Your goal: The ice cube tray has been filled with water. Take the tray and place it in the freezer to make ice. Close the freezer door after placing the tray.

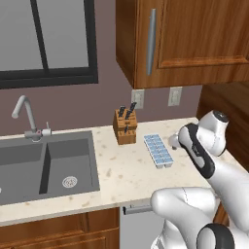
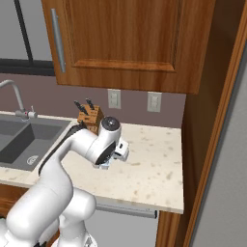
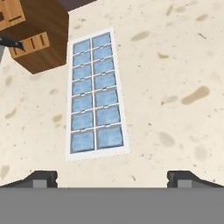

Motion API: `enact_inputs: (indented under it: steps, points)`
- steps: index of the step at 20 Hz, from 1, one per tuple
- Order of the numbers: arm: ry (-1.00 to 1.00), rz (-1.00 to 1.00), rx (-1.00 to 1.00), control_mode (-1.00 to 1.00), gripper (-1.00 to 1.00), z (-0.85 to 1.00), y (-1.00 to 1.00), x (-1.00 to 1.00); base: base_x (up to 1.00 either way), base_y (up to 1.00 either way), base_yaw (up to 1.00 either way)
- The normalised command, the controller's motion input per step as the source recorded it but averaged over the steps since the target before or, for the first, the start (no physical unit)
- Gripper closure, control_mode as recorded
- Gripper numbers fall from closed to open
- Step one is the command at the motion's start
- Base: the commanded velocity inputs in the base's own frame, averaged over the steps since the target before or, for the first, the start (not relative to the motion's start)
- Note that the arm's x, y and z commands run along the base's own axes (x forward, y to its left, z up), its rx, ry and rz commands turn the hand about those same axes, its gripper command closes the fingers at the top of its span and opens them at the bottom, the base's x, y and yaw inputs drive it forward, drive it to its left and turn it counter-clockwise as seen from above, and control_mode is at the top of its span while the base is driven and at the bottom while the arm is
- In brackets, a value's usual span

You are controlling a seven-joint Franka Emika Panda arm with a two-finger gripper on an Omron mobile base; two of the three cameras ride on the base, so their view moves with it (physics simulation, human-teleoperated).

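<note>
My claw [image 3: 112,177] hangs spread wide above the ice cube tray [image 3: 97,97], which lies flat on the bench [image 3: 175,65], seemingly beside the knife block [image 3: 37,37].

You see speckled beige counter [image 1: 121,170] across frame middle. Wooden knife block [image 1: 125,127] upright near back wall, dark handles up. Grey double sink [image 1: 46,165] lower left, chrome faucet [image 1: 26,116] behind it. Wood wall cabinet [image 1: 189,39] upper right. Two wall outlets [image 2: 114,98] below cabinet. Dark-framed window [image 1: 46,39] upper left.
</note>
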Motion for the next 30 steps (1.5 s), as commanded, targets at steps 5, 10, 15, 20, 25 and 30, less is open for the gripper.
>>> enact_inputs:
  steps: [5, 10, 15, 20, 25, 30]
  points:
    - [0.00, 0.00, 0.04, -1.00, -1.00, -0.20, 0.05, 0.21, 0.00, 0.00, 0.00]
    - [0.00, 0.00, 0.10, -1.00, -1.00, -0.12, 0.00, 0.04, 0.00, 0.00, 0.00]
    - [0.00, 0.01, 0.09, -1.00, -1.00, -0.23, 0.00, 0.03, 0.00, 0.00, 0.00]
    - [0.00, 0.00, 0.02, -1.00, -1.00, -0.22, 0.09, 0.23, 0.00, 0.00, 0.00]
    - [0.00, 0.00, 0.00, -1.00, -1.00, -0.24, 0.20, 0.29, 0.00, 0.00, 0.00]
    - [0.00, 0.00, 0.00, -1.00, -1.00, -0.20, 0.09, 0.25, 0.00, 0.00, 0.00]
